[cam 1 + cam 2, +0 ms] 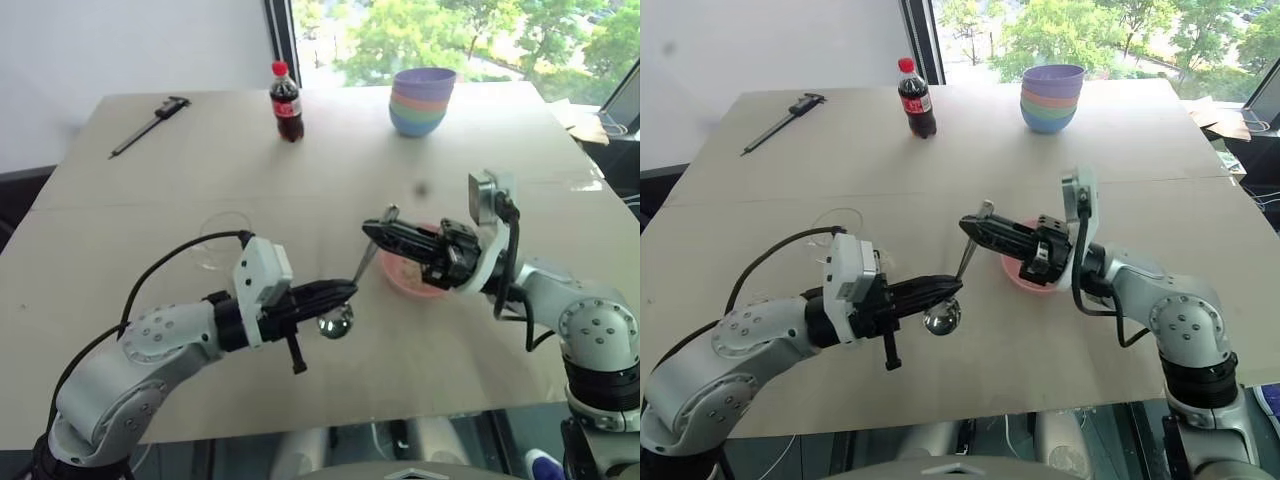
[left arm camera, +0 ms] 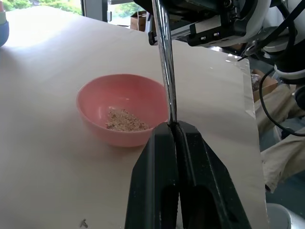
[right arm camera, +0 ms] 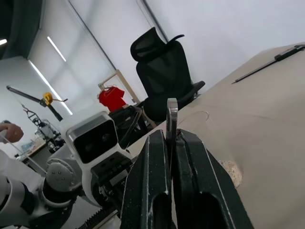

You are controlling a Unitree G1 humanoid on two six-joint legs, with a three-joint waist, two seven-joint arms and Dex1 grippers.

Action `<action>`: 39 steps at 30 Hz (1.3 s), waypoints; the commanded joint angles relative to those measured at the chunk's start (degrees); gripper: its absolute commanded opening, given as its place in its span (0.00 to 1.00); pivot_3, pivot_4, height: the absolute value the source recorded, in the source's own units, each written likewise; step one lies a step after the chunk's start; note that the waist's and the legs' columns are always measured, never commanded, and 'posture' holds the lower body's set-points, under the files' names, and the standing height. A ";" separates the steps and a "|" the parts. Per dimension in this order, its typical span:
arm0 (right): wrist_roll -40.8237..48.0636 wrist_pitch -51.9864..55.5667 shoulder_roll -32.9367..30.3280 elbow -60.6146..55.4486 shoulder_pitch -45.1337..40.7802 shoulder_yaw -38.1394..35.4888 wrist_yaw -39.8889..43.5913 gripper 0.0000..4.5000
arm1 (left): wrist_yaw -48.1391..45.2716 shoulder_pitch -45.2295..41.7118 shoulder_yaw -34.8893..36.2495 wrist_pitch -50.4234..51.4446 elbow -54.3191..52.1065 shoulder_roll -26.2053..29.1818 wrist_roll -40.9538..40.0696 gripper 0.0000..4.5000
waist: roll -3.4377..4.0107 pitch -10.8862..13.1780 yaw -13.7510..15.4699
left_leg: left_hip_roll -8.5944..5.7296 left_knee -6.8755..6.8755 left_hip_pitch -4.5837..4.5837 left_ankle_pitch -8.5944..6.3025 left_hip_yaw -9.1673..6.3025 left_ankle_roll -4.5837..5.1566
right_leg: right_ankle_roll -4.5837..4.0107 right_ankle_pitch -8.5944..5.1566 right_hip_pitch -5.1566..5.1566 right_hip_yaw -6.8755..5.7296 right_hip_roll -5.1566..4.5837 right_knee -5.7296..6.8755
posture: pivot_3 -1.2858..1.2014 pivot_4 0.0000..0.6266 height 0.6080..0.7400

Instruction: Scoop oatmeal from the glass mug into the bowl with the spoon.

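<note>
The silver spoon (image 1: 365, 262) hangs tilted over the table, held at both ends. My left gripper (image 1: 348, 291) is shut on its neck just above the rounded bowl (image 1: 335, 322). My right gripper (image 1: 372, 230) points left and is shut on the handle's upper end. The pink bowl (image 2: 121, 107) sits under the right gripper, partly hidden by it, with a small heap of oatmeal (image 2: 125, 120) inside. The clear glass mug (image 1: 225, 240) stands on the table behind my left forearm, apart from both grippers.
At the far side stand a cola bottle (image 1: 286, 102) and a stack of pastel bowls (image 1: 423, 100). A dark caliper (image 1: 150, 125) lies at the far left. The table's front edge (image 1: 330, 420) runs just below my arms.
</note>
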 commanded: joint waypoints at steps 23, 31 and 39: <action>0.53 1.00 -7.18 -0.92 2.45 -2.79 3.09 0.00 | 2.17 -4.11 3.79 -1.81 4.70 -0.68 4.86 0.23 | -0.01 0.01 0.09 | 0.00 0.00 0.01 0.00 0.00 0.00 | 0.00 0.00 0.01 0.00 -0.02 -0.01 | 0.52 0.24 1.00; 1.28 1.26 -6.44 0.38 2.30 -4.13 0.37 0.00 | 5.43 -2.58 5.66 -1.91 2.76 -2.31 6.06 0.65 | -0.02 0.02 0.08 | 0.01 0.00 -0.03 0.00 0.00 0.00 | 0.00 0.00 0.00 0.00 -0.02 -0.02 | 0.52 0.24 1.00; 4.37 2.86 -6.85 3.61 3.30 -6.74 -2.90 0.00 | 16.57 7.98 7.76 -5.56 -7.41 -9.35 13.45 0.65 | -0.02 0.01 0.01 | 0.00 -0.02 -0.04 0.00 0.04 -0.01 | 0.01 0.01 -0.01 0.04 -0.12 -0.05 | 0.52 0.24 1.00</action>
